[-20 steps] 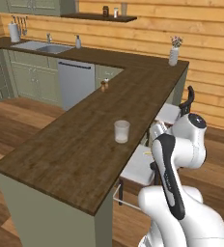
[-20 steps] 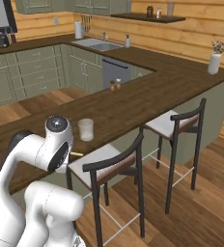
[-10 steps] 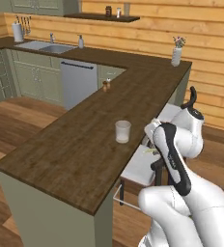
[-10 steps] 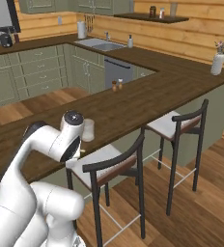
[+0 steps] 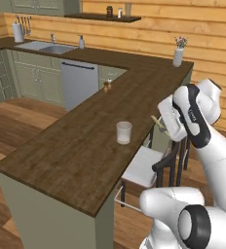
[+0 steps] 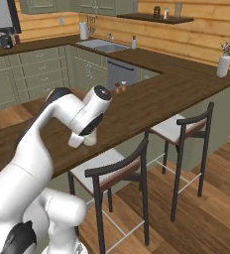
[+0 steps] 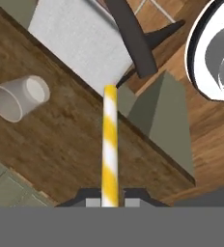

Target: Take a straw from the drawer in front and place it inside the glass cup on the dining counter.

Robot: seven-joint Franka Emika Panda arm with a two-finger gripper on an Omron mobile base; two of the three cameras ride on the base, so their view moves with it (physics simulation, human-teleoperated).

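Hand view has the gripper (image 7: 109, 200) pinched tight on the straw (image 7: 109, 144), which sticks straight out from the fingers with its free tip hanging over the edge of the dining counter (image 7: 61, 144), still well apart from the glass cup (image 7: 17, 96). The cup stands upright on the surface with its mouth open, off to one side of the straw's line, so nothing is lined up yet. My worry from here: the straw is long and thin, so if the tip comes in at an angle it could catch the cup's rim and tip that light tumbler over, or just skid along the outside wall. A grip that low on the straw could also let it pivot in the fingers if it bumps anything. In the left base view the cup (image 5: 124, 132) sits on the surface close to the edge nearest the robot, and the straw (image 5: 158, 122) pokes out by the wrist just past that edge. Around the cup: a white-seated stool (image 5: 143, 165) right below that edge, two little bottles (image 5: 107, 86) farther along the planks, and a white vase (image 5: 178, 56) at the far corner. None of them block the path to the cup.
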